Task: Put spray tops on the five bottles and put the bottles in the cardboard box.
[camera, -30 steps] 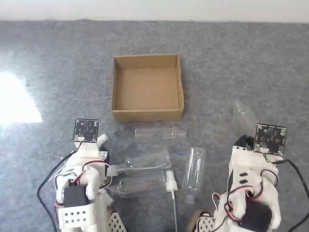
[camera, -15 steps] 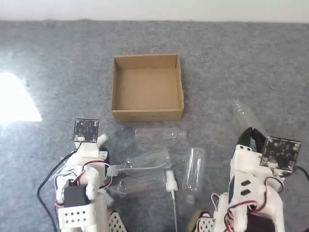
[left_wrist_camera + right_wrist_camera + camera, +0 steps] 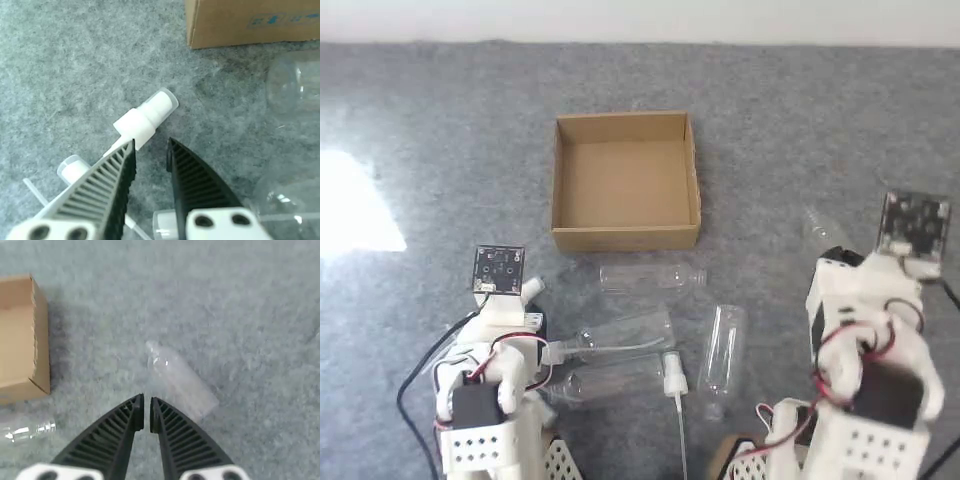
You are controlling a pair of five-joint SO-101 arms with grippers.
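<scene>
**A:** Bottles [image 3: 620,333], then: where do they lie?

**B:** Four lie on their sides on the grey carpet [image 3: 440,120], in a loose group between the two arms and just in front of the cardboard box [image 3: 625,238]. The fifth bottle [image 3: 180,377] lies well apart to the right.

**A:** And the grippers?

**B:** The right gripper [image 3: 146,402] points at that fifth bottle from just short of it. Its fingers are all but pressed together and hold nothing. The left gripper [image 3: 150,144] has its fingers slightly parted with nothing between them. One tip is right at the base of a white spray top [image 3: 145,120], though I can't tell if it touches.

**A:** Any other tops?

**B:** A second spray top [image 3: 673,372] lies among the grouped bottles.
</scene>
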